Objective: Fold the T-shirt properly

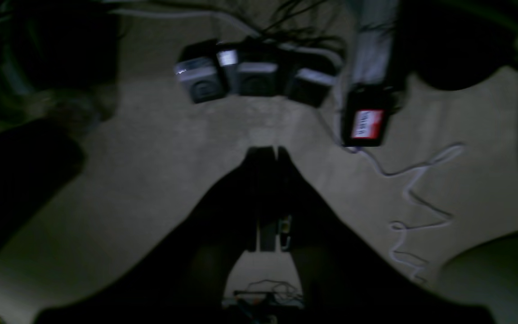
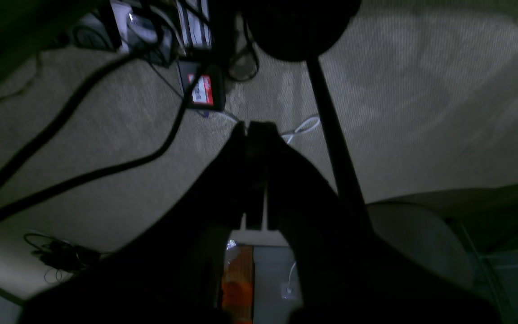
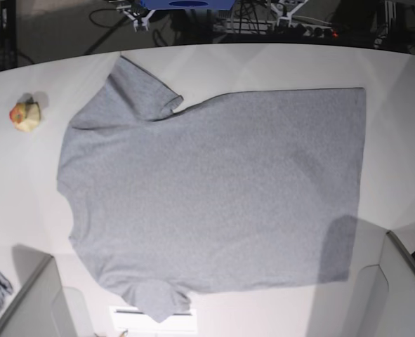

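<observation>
On white table [image 3: 263, 63]: T-shirt [image 3: 214, 189] spread flat, plain side up, neck toward base view's left, hem toward its right, one sleeve pointing up, other down at near edge. Small yellow-and-red toy [image 3: 25, 115] beside upper-left shoulder, not touching. Left gripper [image 1: 270, 150] closed, holding nothing, over carpet (dim, cables and adapters beyond). Right gripper [image 2: 252, 126] likewise closed, empty, above carpet and cables.
</observation>
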Controlling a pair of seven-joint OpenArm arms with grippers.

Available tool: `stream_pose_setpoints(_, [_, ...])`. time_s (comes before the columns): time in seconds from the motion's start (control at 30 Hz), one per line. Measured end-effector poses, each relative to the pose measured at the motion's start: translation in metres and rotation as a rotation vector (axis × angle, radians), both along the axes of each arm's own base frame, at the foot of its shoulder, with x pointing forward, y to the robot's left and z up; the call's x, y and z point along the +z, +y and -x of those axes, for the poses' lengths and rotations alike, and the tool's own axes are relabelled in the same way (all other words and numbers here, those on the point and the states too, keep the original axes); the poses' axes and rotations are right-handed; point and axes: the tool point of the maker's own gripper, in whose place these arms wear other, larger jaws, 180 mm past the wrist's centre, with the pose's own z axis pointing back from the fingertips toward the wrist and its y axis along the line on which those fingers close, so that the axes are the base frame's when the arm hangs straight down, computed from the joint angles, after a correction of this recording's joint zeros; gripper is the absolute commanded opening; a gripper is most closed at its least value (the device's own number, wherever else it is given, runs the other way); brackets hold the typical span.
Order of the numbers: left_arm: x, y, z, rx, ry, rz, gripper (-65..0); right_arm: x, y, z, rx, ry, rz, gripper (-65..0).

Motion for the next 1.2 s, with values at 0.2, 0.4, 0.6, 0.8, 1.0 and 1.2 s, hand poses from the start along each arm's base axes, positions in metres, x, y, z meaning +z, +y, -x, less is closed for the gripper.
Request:
stream_pose_setpoints(0.2, [0.002,-0.002,-0.012,-0.017,-0.067,-0.001,-65.0,-0.001,-0.002,-0.011,0.138,-0.031,0.001,-65.0])
stream_pose_setpoints(0.4, [0.002,-0.003,-0.007,-0.021,-0.05,0.008,-65.0,0.002,-0.044,0.006,-0.081,0.009,0.066,-65.0])
stream_pose_setpoints(0.6, [0.007,0.005,0.013,-0.03,-0.045,0.0,-65.0,0.015,-0.118,0.05,-0.08,0.024,0.204,-65.0])
stream_pose_setpoints(0.8, [0.026,0.018,0.019,-0.065,-0.13,-0.016,-65.0,0.011,-0.08,0.052,-0.095,-0.048,0.123,-65.0])
stream_pose_setpoints(1.0, [0.063,0.025,0.039,-0.11,-0.227,-0.01,-65.0,0.029,-0.104,0.071,-0.222,-0.137,0.17,-65.0])
stream_pose_setpoints(1.2, [0.1,0.035,0.039,-0.17,-0.352,-0.012,-65.0,0.065,-0.108,0.078,-0.367,-0.208,0.123,-65.0])
